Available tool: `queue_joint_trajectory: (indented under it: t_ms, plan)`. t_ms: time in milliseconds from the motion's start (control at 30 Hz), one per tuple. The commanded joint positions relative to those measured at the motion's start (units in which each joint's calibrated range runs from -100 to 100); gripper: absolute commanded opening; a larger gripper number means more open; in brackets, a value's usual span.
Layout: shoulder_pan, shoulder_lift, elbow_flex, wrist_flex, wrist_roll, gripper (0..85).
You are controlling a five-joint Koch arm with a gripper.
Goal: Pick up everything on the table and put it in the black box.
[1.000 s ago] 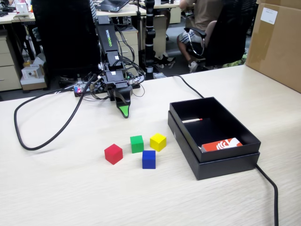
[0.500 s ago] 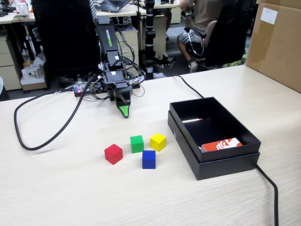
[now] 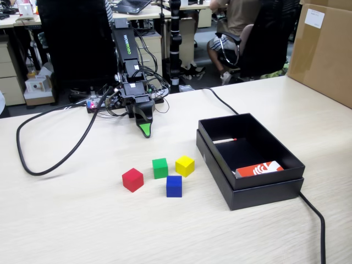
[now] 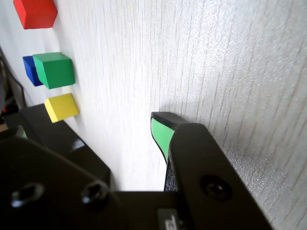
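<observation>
Pale wood-grain table (image 3: 82, 220) carries everything. Black box (image 3: 287, 187) sits right of centre in the fixed view, long axis running from near right to far left, open top up; an orange-red and white card (image 3: 259, 169) lies in its near corner. Thick black cable (image 3: 44, 165) loops over the left side of the table. Gripper (image 3: 145, 131) hangs tip-down behind the cubes, over bare table, touching nothing, holding nothing. Jaw opening: cannot tell, only one green-tipped finger (image 4: 160, 134) shows clearly in the wrist view. Four cubes cluster left of the box, all flat on the table: red cube (image 3: 132, 180) leftmost, green cube (image 3: 160, 168), yellow cube (image 3: 185, 165) nearest the box, blue cube (image 3: 174, 186) in front.
</observation>
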Motion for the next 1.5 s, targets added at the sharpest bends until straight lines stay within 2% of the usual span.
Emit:
queue_joint_trajectory:
  t_ms: [0,733,867,933,1033,1133,1300,1467]
  plan:
    - [0.00,0.00,-1.39,-2.13,-0.10,50.1]
    - [0.54,0.00,-1.03,-2.04,-0.34,50.0]
    - [0.24,0.69,0.51,-2.38,1.37,47.3]
    - [-0.34,1.38,5.13,-6.10,1.37,47.1]
    - [-0.88,6.43,20.82,-22.34,2.30,45.7]
    - [-0.98,14.92,33.33,-32.62,2.78,46.0]
    - [-2.83,32.01,50.56,-35.04,2.78,45.3]
    - [-4.15,50.83,67.33,-37.98,-1.37,44.7]
